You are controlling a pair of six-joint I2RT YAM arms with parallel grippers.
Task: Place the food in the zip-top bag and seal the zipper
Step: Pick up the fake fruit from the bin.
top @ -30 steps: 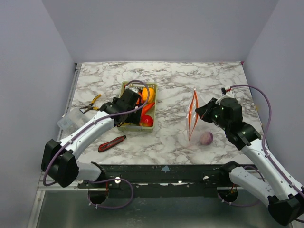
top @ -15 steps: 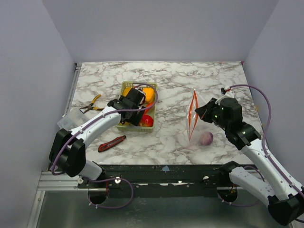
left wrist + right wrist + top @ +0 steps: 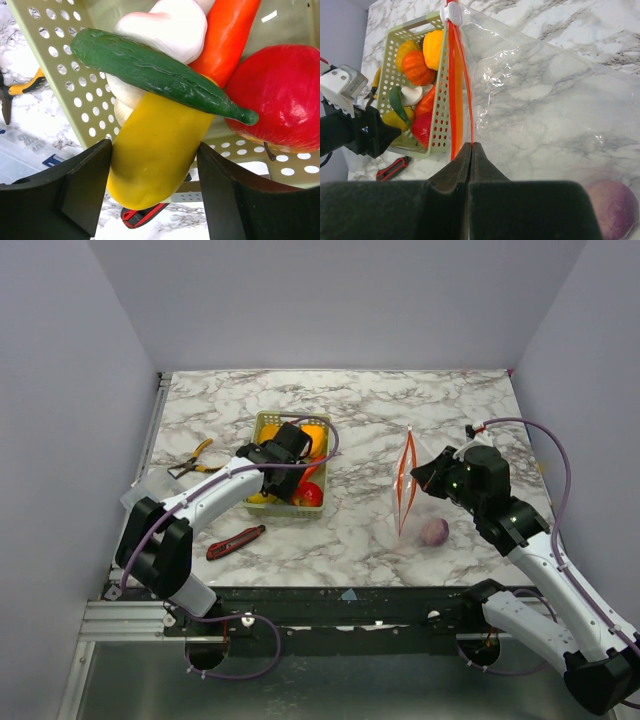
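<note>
Our left gripper (image 3: pixel 157 187) straddles the yellow food (image 3: pixel 155 145) in the basket (image 3: pixel 60 70), fingers closed on it and apparently gripping. We have closed below the green cucumber (image 3: pixel 160 75) lying across it. Our right gripper (image 3: pixel 471 150) is clamped on the zipper (image 3: pixel 457 75) — holding the zip-top bag (image 3: pixel 530 100) upright.
</note>
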